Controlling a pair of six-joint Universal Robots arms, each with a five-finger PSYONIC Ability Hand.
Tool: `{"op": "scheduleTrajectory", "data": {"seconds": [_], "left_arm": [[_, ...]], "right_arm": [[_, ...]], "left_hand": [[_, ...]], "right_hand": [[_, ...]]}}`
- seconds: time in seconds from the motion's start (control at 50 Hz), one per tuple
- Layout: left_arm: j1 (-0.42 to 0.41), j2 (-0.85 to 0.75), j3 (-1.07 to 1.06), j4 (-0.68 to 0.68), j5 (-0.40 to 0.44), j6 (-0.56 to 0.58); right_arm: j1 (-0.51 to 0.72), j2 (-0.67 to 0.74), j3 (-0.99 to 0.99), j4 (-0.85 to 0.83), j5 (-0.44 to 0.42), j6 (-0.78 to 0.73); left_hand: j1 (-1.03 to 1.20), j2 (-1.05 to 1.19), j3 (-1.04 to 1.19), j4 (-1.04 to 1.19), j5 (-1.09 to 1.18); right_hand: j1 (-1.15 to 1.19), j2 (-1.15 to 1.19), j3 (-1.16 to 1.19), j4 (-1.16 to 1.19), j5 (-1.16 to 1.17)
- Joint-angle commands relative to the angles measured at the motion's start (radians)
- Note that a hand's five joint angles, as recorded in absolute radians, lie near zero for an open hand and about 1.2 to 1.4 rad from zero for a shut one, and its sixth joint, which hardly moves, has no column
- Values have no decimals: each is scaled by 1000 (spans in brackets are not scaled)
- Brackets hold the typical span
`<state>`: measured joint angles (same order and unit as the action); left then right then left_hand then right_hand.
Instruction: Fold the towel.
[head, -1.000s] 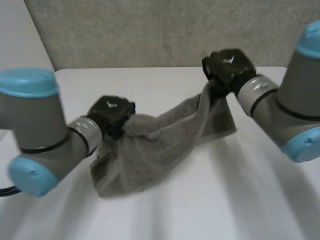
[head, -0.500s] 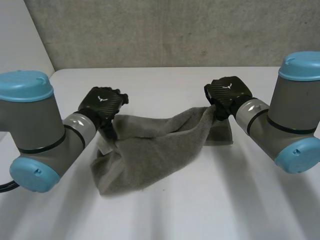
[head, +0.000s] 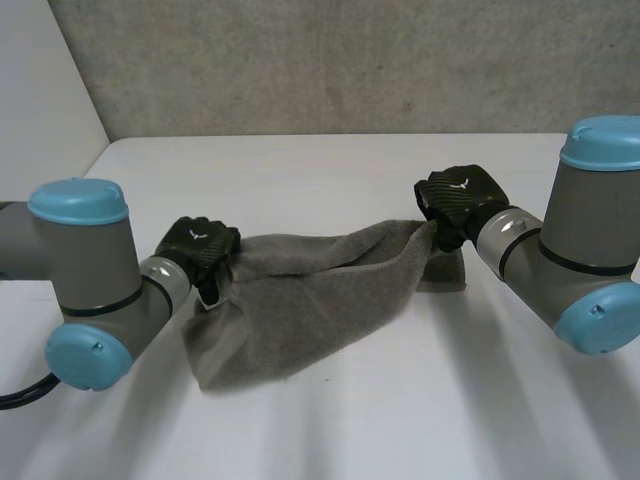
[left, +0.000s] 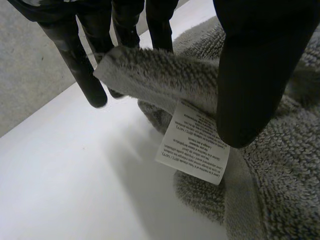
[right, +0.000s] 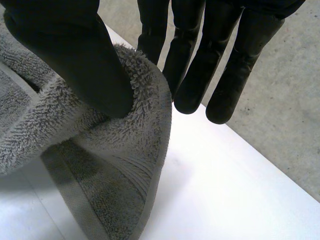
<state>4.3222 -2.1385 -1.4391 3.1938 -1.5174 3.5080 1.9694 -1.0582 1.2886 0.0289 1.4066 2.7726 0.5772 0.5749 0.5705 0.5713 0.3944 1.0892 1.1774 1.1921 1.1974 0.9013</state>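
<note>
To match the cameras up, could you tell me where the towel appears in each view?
Head view: the towel hangs between the left hand and right hand.
Left wrist view: its edge between the open thumb and fingers, beside the label.
Right wrist view: its corner pinched at the thumb.
Shared: the white table.

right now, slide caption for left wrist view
Left hand is open around the grey towel at its edge, care label hanging, white table beneath.

Head view: the inside of the left hand (head: 200, 247), centre left, and of the right hand (head: 460, 197), centre right, is hidden by the hands' backs and the towel (head: 300, 300). The left arm (head: 85, 270) and right arm (head: 590, 250) are cut off at the side edges.

Left wrist view: the print on the care label (left: 194, 142) is too small to be read.
</note>
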Motion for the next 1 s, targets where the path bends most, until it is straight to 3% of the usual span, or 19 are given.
{"op": "scheduleTrajectory", "data": {"seconds": [0.02, 0.04, 0.06, 0.08, 0.28, 0.34, 0.38, 0.4, 0.44, 0.46, 0.48, 0.52, 0.6, 0.64, 0.68, 0.7, 0.8, 0.88, 1.0], "left_arm": [[1, -15, 2, 35, -29, 2], [1, -15, -3, 55, -38, 2], [1, -15, -3, 55, -38, 2], [-1, -15, -7, 81, -41, 3], [-1, -12, 37, 270, -32, 2], [-1, -5, 97, 383, -30, 2], [4, 20, 166, 527, -29, -3], [4, 20, 166, 528, -29, -3], [33, 95, 177, 737, -27, -14], [33, 95, 177, 738, -27, -14], [48, 130, 169, 859, -32, -26], [44, 150, 154, 929, -30, -58], [47, 166, 108, 877, -27, -89], [45, 160, 53, 774, -4, -89], [45, 149, 31, 720, 14, -87], [44, 140, 8, 665, 35, -86], [53, 60, -49, 505, 89, -73], [54, -1, -95, 370, 95, -6], [68, 2, -145, 296, 97, 109]], "right_arm": [[-1, 7, -2, -15, 0, -2], [-3, 14, -3, -15, 0, -5], [-3, 14, -3, -15, 0, -5], [-3, 20, -9, -15, 2, -11], [-1, 80, -117, -49, 6, -59], [0, 90, -207, -130, 14, -57], [0, 72, -279, -299, 70, -42], [0, 72, -279, -300, 71, -42], [-4, 2, -279, -557, 153, -15], [-3, -29, -261, -657, 179, 5], [-3, -29, -261, -658, 180, 5], [0, -49, -238, -689, 180, 12], [8, -55, -206, -536, 122, 18], [11, -52, -192, -466, 89, 18], [13, -31, -169, -291, 30, -1], [13, -31, -169, -290, 29, -1], [13, 64, -131, 18, -20, -66], [5, 87, -97, 63, -21, -105], [-18, 86, -31, 69, -21, -136]], "left_hand": [[473, 475, 480, 479, 481], [653, 655, 660, 659, 662], [655, 657, 662, 661, 663], [800, 803, 807, 806, 809], [819, 821, 826, 825, 827], [819, 821, 826, 825, 827], [819, 821, 826, 825, 827], [819, 821, 826, 825, 827], [819, 821, 826, 825, 827], [819, 821, 826, 825, 827], [819, 821, 826, 825, 827], [819, 821, 826, 825, 827], [819, 821, 826, 825, 827], [819, 821, 826, 825, 827], [819, 821, 826, 825, 827], [819, 821, 826, 825, 827], [819, 821, 826, 825, 827], [819, 821, 826, 825, 827], [790, 792, 797, 796, 798]], "right_hand": [[307, 219, 204, 199, 320], [307, 219, 204, 199, 320], [307, 219, 204, 199, 320], [307, 219, 204, 199, 320], [307, 219, 204, 199, 320], [307, 219, 204, 199, 320], [307, 219, 204, 199, 320], [307, 219, 204, 199, 320], [307, 219, 204, 199, 320], [307, 219, 204, 199, 320], [307, 219, 204, 199, 320], [307, 219, 204, 199, 320], [307, 219, 204, 199, 320], [307, 219, 204, 199, 320], [307, 219, 204, 199, 320], [307, 219, 204, 199, 320], [307, 219, 204, 199, 320], [307, 219, 204, 199, 320], [307, 219, 204, 199, 320]]}}
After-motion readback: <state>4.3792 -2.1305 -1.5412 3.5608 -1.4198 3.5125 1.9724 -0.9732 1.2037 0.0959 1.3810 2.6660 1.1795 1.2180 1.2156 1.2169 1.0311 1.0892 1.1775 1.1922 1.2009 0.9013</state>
